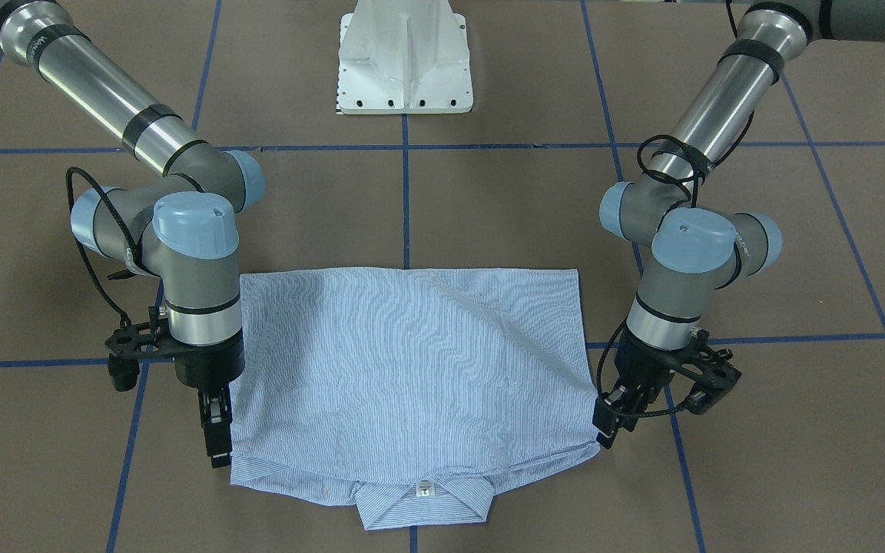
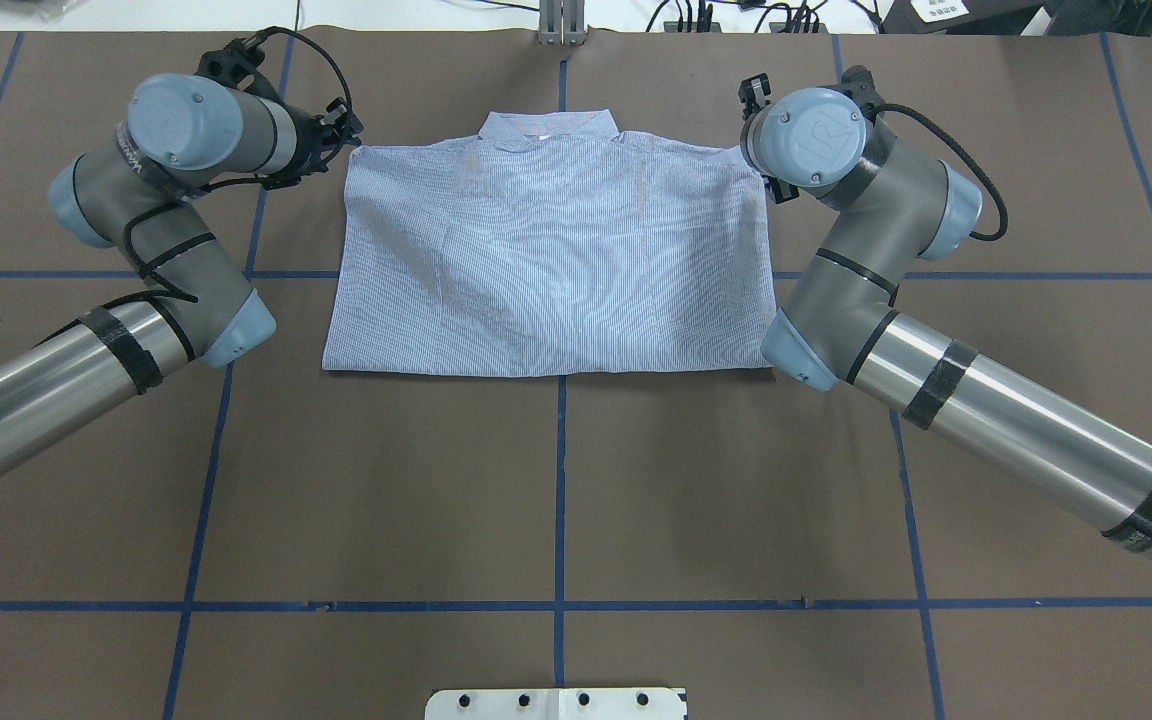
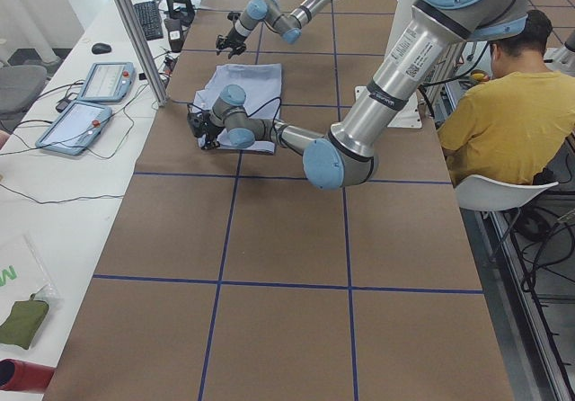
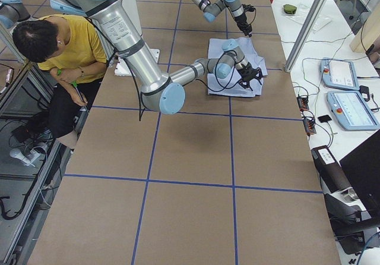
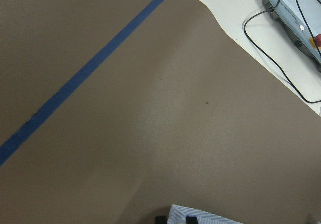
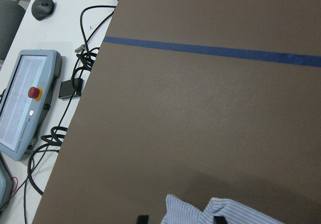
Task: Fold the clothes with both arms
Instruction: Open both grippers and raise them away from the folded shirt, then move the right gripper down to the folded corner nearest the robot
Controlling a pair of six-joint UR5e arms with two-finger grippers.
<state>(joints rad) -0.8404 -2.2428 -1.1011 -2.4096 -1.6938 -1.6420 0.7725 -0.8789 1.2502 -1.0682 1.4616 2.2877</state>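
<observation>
Both arms reach out from the robot's side and bend at the elbow, wrists turned down. The left arm [image 2: 151,250] and the right arm [image 2: 866,250] flank the shirt [image 2: 546,270], which lies flat on the brown desk [image 2: 556,480] as a wide rectangle with its collar [image 1: 423,507] pointing away from the robot. The small neck label [image 1: 424,487] faces up. The left gripper [image 1: 605,421] leans inward and touches the shirt's shoulder corner on its side. The right gripper [image 1: 216,442] hangs at a tilt, just beside the opposite shoulder edge. In the right wrist view two dark fingertips [image 6: 143,218] stand visibly apart at the bottom edge, with a puckered bit of striped cloth between them, so this gripper is spread. In the left wrist view only dark slivers and a cloth corner show at the frame's bottom, and I cannot tell whether that gripper is spread or pinching. From overhead, the left gripper shows beside its wrist, and the right one shows in part. The sleeves are tucked out of sight, and the buttons are too small to make out.
</observation>
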